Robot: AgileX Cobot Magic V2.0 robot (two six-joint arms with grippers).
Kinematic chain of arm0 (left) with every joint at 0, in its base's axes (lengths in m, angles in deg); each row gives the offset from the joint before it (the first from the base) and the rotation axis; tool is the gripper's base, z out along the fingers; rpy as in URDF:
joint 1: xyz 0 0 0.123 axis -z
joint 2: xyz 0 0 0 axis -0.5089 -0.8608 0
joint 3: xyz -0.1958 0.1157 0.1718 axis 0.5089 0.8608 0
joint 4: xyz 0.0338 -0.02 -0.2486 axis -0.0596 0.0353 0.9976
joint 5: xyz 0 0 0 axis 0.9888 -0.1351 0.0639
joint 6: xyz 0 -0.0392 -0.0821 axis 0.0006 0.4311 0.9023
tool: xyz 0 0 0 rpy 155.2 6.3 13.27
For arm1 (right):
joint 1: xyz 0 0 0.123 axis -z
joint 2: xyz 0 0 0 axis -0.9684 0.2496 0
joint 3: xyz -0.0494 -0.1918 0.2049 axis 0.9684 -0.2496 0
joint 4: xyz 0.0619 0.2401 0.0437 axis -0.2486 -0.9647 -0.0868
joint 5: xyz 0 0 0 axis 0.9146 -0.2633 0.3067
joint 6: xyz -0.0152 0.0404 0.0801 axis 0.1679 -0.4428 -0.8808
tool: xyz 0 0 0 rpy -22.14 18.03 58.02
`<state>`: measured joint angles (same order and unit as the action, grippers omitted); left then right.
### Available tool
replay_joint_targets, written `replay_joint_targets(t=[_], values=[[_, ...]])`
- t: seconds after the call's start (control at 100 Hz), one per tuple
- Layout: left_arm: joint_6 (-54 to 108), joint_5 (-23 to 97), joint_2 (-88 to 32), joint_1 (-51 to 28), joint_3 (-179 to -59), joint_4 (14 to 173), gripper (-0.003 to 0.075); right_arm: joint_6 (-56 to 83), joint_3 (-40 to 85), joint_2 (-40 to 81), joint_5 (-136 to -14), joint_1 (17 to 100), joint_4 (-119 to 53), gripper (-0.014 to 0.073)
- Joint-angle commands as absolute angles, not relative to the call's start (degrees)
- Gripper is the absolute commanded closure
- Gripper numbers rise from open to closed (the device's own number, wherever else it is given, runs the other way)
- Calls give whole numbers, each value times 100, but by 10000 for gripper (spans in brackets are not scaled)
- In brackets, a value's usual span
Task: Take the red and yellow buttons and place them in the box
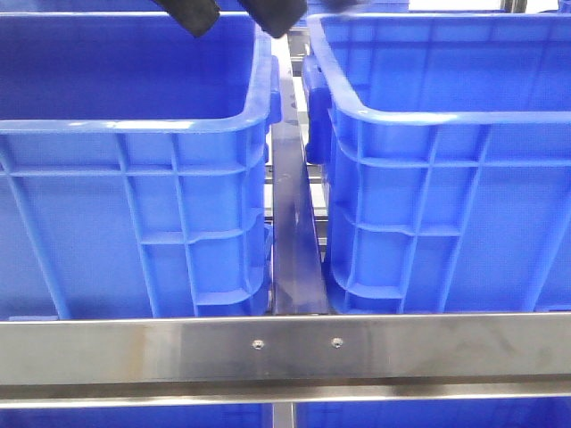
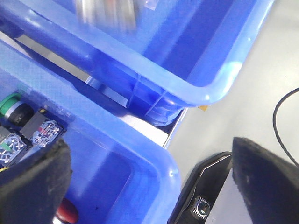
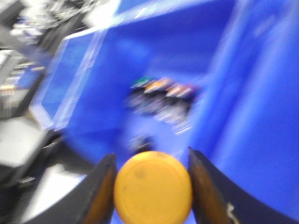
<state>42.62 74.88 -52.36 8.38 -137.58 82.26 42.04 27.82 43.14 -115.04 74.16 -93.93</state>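
The right gripper (image 3: 152, 186) clamps a yellow button (image 3: 153, 187) between its fingers, carrying it above a blue bin (image 3: 154, 84) holding other buttons, ready for delivery. The left gripper (image 2: 149, 182) hangs spread and empty over a bin's rim (image 2: 140, 154), near a red button (image 2: 67, 212).

blue bins (image 1: 134, 134): 2 | yellow buttons (image 3: 153, 186): 2 | red button (image 2: 67, 212): 1 | green button (image 2: 9, 101): 1

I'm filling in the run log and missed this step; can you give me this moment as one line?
right gripper: shut on yellow button | left gripper: open, holding nothing | red button: in blue bin
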Motion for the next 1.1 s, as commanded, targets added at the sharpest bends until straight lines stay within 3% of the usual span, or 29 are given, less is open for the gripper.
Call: replay_joint_targets(t=[0.0,0.26,0.53,1.09], values=[[4318,7260,-5031,883,-13925,8353,96,4498,3115,4147,-11418,7772,-9322,390],[4318,7273,-5031,883,-13925,8353,101,5422,3149,4147,-9697,8152,-8124,390],[4318,7273,-5031,883,-13925,8339,101,5791,3149,4525,-7758,8152,-8064,390],[4318,7255,-5031,883,-13925,8339,101,5791,3160,5934,-6571,8152,-8082,391]])
